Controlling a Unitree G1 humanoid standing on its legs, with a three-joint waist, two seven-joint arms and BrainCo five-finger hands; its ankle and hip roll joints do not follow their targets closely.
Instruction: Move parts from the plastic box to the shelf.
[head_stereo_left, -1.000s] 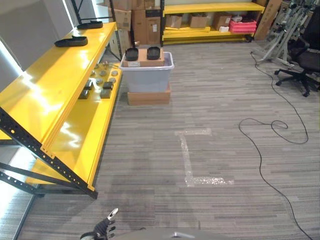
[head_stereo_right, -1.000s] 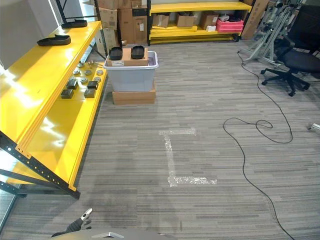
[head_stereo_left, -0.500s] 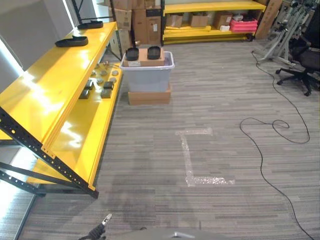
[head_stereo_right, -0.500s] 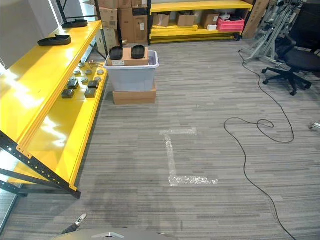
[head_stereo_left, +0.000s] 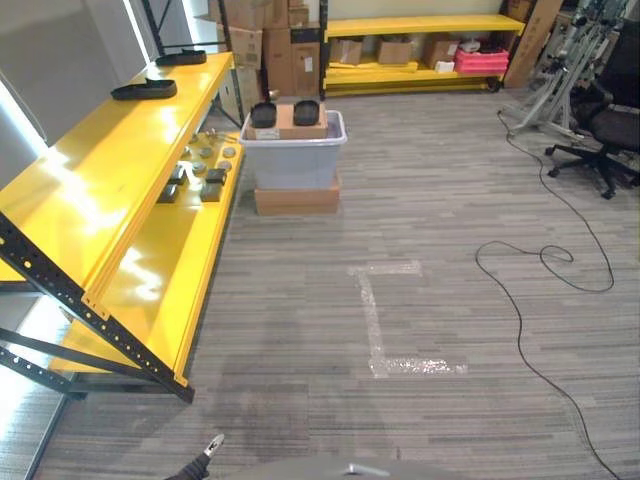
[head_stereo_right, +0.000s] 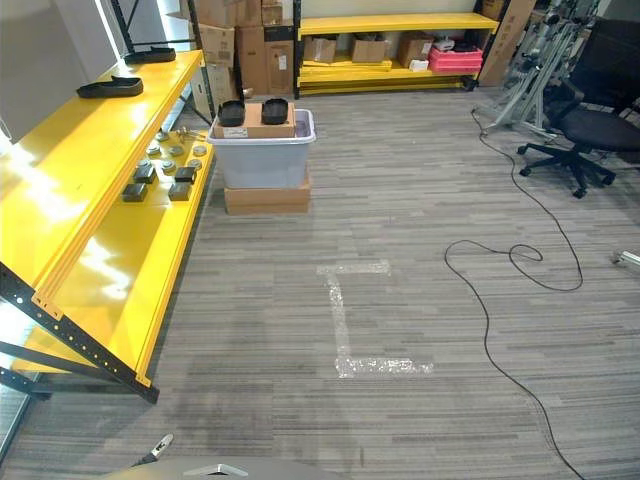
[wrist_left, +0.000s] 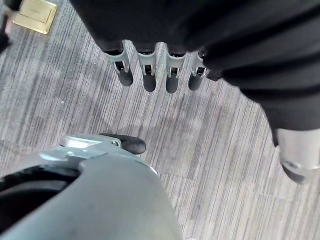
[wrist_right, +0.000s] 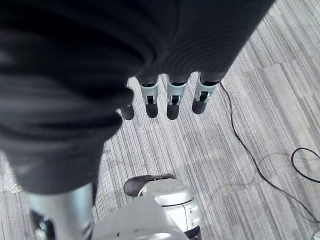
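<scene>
Hanging low over the grey carpet floor (head_stereo_left: 300, 300), the left hand (wrist_left: 150, 70) and the right hand (wrist_right: 170, 100) both have straight, relaxed fingers and hold nothing. Well ahead, the grey plastic box (head_stereo_left: 293, 150) sits on a cardboard box (head_stereo_left: 295, 197), carrying a flat carton with two black parts (head_stereo_left: 264, 114). Just beside it, the yellow shelf (head_stereo_left: 110, 170) bears small metal parts (head_stereo_left: 200, 170) on its lower level.

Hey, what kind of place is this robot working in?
Probably a storeroom or a workshop: yellow shelf racks along the walls, stacked cardboard boxes, and a plastic box of parts on the carpeted floor.
</scene>
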